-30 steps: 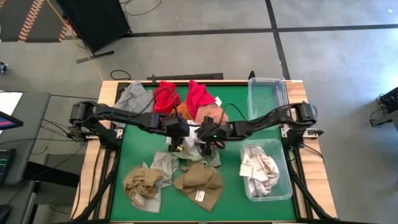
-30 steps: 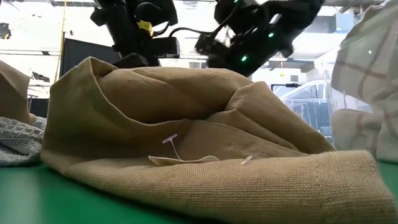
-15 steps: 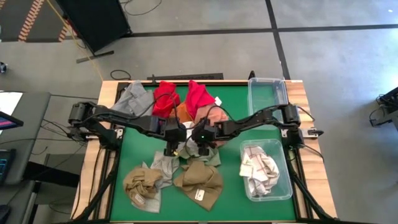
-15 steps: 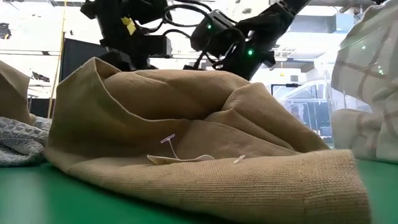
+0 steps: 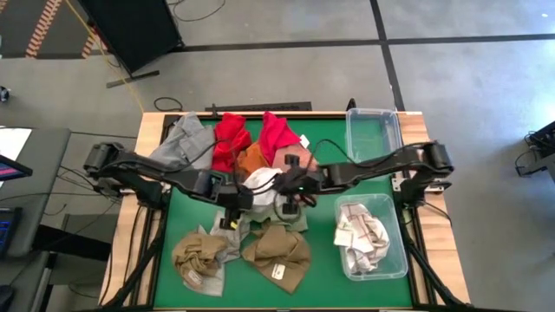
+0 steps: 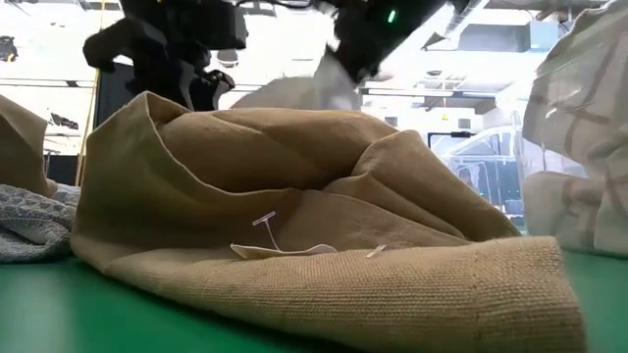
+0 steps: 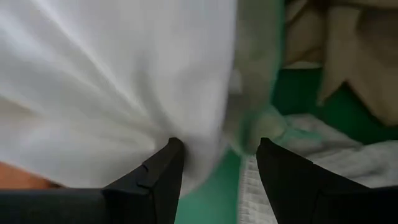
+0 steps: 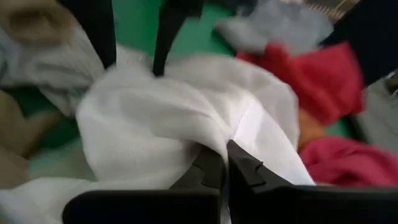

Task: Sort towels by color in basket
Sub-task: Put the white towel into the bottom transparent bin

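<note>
A white towel (image 5: 260,184) is bunched up in the middle of the green table, with my right gripper (image 5: 289,194) shut on it. My left gripper (image 5: 228,208) stands open at the towel's left side. In the left wrist view white cloth (image 7: 112,81) lies against one finger (image 7: 163,168), and a pale green towel (image 7: 255,124) shows beyond the gap. Red towels (image 5: 230,139), an orange one (image 5: 253,158), a pink one (image 5: 299,160) and a grey one (image 5: 182,139) lie at the far side. Tan-brown towels (image 5: 277,251) lie near. My right gripper pinches a gathered fold of the white towel (image 8: 217,140) between its two fingers, from above. The cloth is drawn up into a peak under the fingers and spreads out below them (image 6: 294,93). Whether my left gripper touches the white cloth, I cannot tell.
A clear bin (image 5: 373,134) stands at the far right. A second bin (image 5: 392,260) at the near right holds white-checked towels (image 5: 360,234). Another tan-brown towel (image 5: 198,256) and a light grey one (image 5: 227,227) lie near left. Both arms reach in above the table's middle.
My right gripper has come down onto the towels in the middle, shut on the white towel and risen, drawing the cloth up into a peak. My left gripper has drawn back toward the table's near left, staying open.
</note>
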